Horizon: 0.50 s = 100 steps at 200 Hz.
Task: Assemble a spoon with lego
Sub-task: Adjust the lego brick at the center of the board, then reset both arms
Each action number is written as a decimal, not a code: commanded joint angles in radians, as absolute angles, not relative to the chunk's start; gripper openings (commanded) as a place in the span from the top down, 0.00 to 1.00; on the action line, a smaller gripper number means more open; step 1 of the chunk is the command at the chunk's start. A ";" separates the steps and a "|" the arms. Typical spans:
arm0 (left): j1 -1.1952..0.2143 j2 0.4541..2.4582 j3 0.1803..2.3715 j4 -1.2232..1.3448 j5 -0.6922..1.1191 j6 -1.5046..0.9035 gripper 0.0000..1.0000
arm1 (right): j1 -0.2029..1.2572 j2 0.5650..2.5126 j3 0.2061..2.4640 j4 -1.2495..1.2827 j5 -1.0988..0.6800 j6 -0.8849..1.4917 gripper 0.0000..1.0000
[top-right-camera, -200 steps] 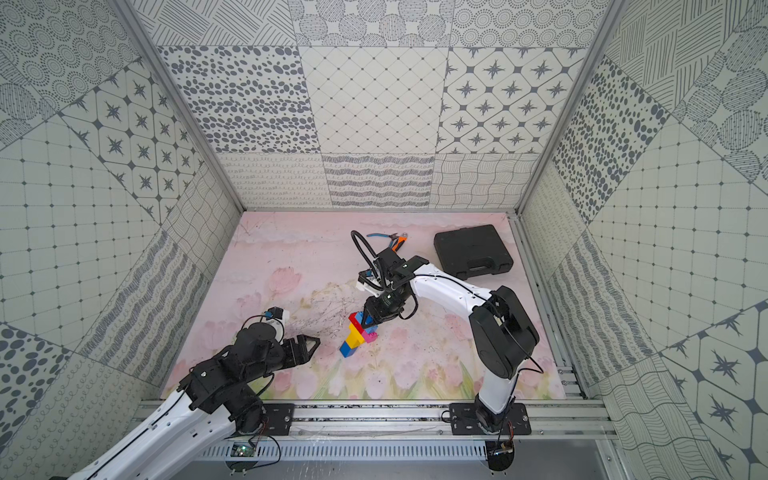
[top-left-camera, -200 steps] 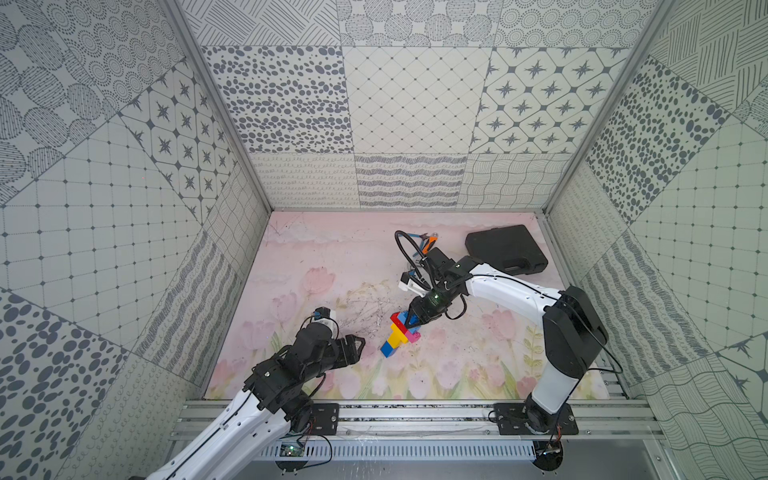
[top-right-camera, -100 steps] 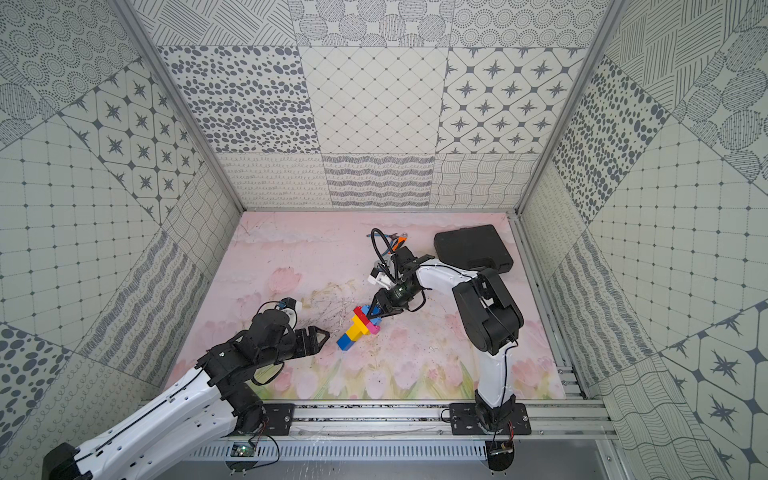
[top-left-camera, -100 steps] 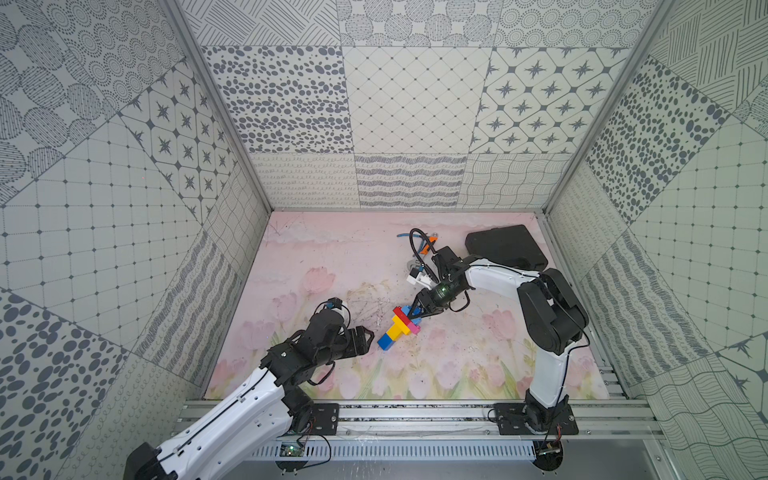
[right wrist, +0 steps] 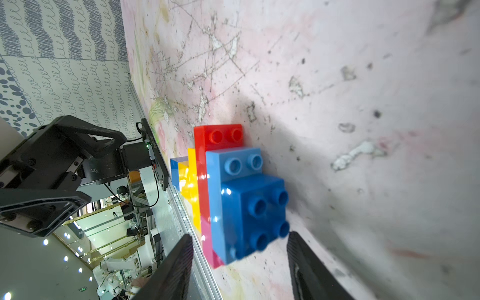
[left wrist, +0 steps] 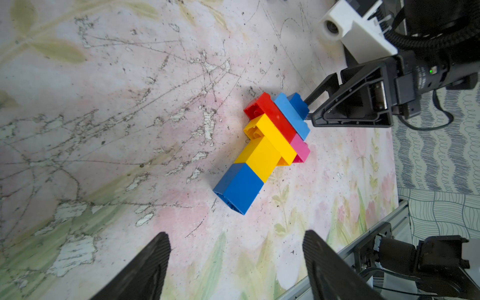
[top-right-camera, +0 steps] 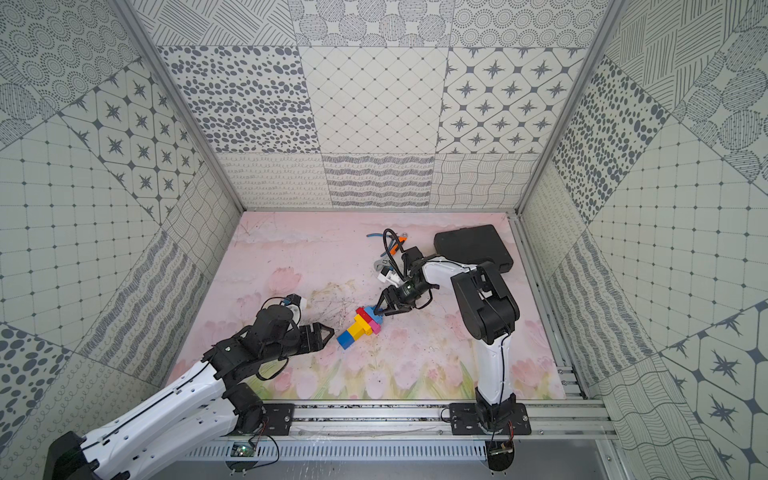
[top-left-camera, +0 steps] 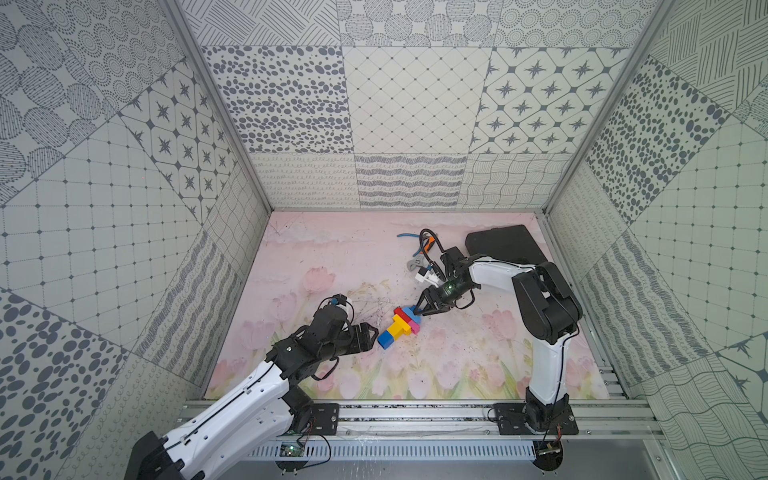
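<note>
Top views: mounted high over the front rail (top-left-camera: 415,417), tilted down toward the back wall (top-left-camera: 407,124); nearly the same whole scene is covered.
Left wrist: aimed down at the mat (left wrist: 130,104), spoon (left wrist: 265,150) close ahead.
Right wrist: set lower and nearer, faced at the spoon's head.
Shared: spoon shown in all four.

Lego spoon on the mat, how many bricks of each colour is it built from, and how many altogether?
Dark blue bricks: 2
Yellow bricks: 2
Red brick: 1
Light blue brick: 1
Pink brick: 1
Total: 7, all joined into the spoon.
</note>
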State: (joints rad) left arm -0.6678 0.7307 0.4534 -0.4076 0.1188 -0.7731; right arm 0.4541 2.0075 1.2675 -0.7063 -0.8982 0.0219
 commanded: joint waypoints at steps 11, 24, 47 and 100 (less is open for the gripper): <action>-0.667 0.726 0.472 -0.383 0.117 -0.738 0.16 | 0.428 2.007 1.269 -0.705 -0.916 -0.005 0.33; -0.667 0.726 0.488 -0.401 0.105 -0.731 0.16 | 0.409 1.991 1.261 -0.705 -0.908 0.002 0.31; -0.666 0.722 0.524 -0.420 0.072 -0.711 0.13 | 0.369 1.924 1.231 -0.687 -0.860 0.048 0.26; -0.522 0.787 0.767 -0.477 -0.209 -0.544 0.02 | 0.297 1.398 1.053 -0.508 -0.430 0.208 0.02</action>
